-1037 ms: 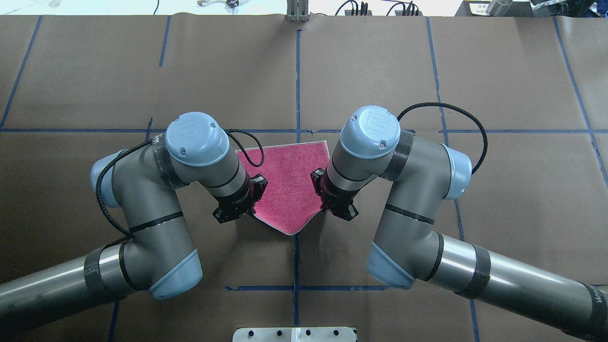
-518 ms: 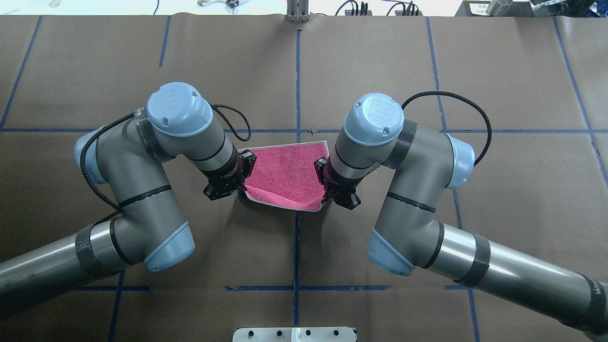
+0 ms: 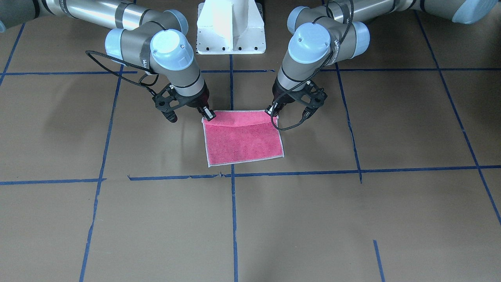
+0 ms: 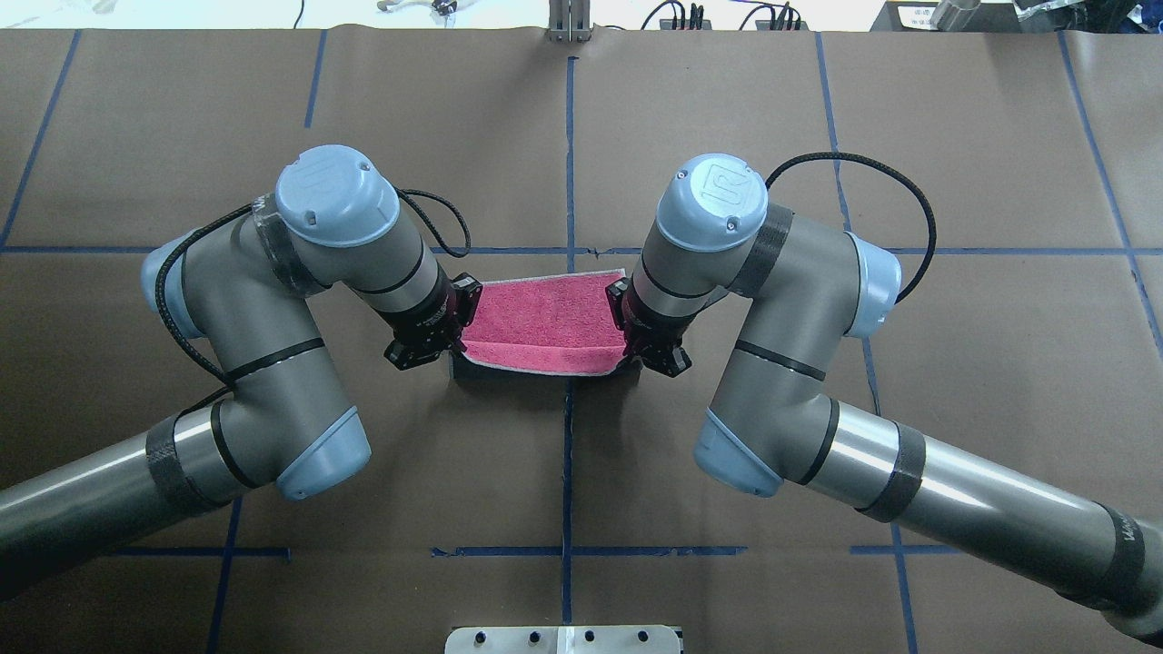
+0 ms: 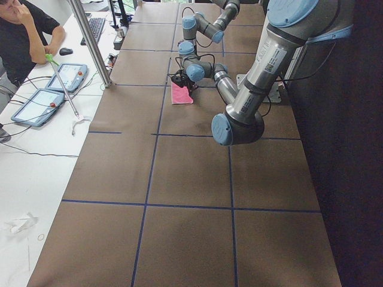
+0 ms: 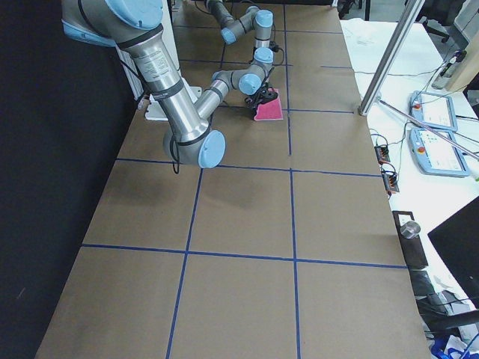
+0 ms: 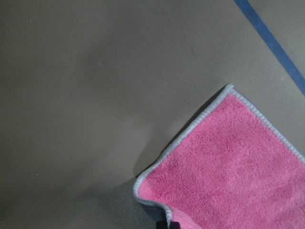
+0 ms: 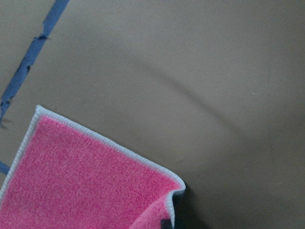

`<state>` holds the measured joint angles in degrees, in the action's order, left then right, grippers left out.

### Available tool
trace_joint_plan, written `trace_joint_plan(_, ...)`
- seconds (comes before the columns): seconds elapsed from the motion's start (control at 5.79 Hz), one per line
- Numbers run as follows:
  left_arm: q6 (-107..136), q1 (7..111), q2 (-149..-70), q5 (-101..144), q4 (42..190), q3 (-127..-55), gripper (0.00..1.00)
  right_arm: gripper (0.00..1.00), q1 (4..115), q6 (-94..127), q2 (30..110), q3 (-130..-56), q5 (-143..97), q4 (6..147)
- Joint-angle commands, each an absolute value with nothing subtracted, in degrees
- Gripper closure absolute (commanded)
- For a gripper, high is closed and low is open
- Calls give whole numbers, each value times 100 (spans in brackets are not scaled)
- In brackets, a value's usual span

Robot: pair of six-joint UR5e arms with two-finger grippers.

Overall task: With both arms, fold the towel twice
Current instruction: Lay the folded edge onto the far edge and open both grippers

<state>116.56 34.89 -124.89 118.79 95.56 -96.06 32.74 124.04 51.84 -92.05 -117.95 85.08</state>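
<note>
Nearest the robot, the left arm and right arm bend inward over the brown paper-covered table. The left gripper is clamped on one near corner of the towel, and the right gripper is clamped on the other. In the left wrist view the corner runs down to a dark fingertip at the bottom edge, and the right wrist view shows the same. Between the two grips the towel's near edge hangs raised off the table, pink face up, with a shadow beneath it. Past a shallow crease the rest lies flat, its whitish far edge just short of a blue tape line.
</note>
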Motion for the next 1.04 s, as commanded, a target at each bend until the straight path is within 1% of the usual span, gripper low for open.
trace_joint_plan(0.0, 11925, 3612, -12498, 12085, 9580, -9545, 100, 100, 3375, 12401, 5098, -9167, -11795, 8508)
trace_joint_plan(0.17, 11979, 3621, -12515, 12085, 9676, -9441, 100, 100, 3392, 12410, 4976, -8958, -11795, 8386)
trace_joint_plan(0.35, 12319, 3621, -12524, 12076, 10251, -9065, 100, 100, 3410, 12436, 4957, -8669, -11795, 7880)
trace_joint_plan(0.52, 12322, 3630, -12533, 12076, 10370, -8905, 100, 100, 3471, 12437, 4957, -8631, -11795, 7858)
trace_joint_plan(0.86, 12383, 3717, -12542, 12076, 10397, -8895, 100, 100, 3594, 12428, 4939, -8579, -11804, 7849)
